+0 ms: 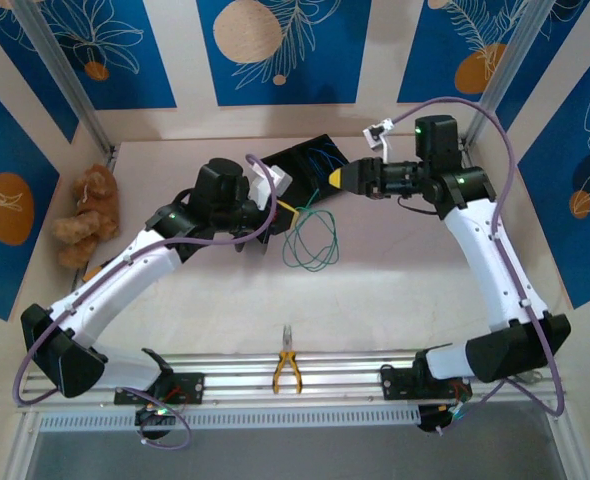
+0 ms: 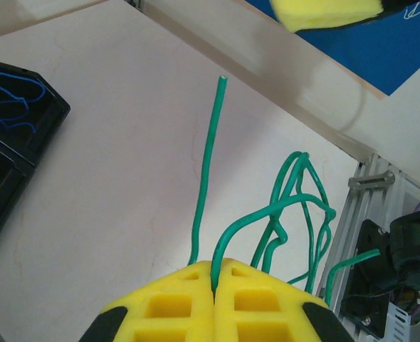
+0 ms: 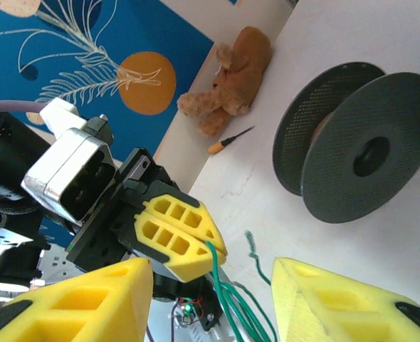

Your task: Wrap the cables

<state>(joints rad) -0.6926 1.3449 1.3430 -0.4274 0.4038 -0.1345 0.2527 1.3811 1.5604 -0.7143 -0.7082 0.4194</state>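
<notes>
Since the work sits mid-table, the table (image 1: 395, 300) has its spare stuff pushed outward: a black tray (image 1: 305, 158) at the back with the blue cables (image 2: 11, 92) lying inside it, a black spool (image 3: 352, 153) on the surface beyond the left gripper in the right wrist view (maybe what gets wound onto, can't confirm), a toy bear (image 1: 87, 215) by the left wall, and pliers (image 1: 287, 368) on the near rail. The left gripper (image 2: 215, 267) is clamped tight, pads together, on the green cable (image 2: 210, 157) near one end. A short straight tail pokes out ahead of it and the loose loops hang in the air just in front of the tray, which reads as presenting the end. The right gripper (image 3: 211, 269) faces it with jaws clearly apart, moderately wide, holding nothing. The green strand runs between its fingers (image 3: 317, 285) in the wrist view, with no contact visible. My guess is a pinch on that tail comes next, and the thin springy wire could slip.
</notes>
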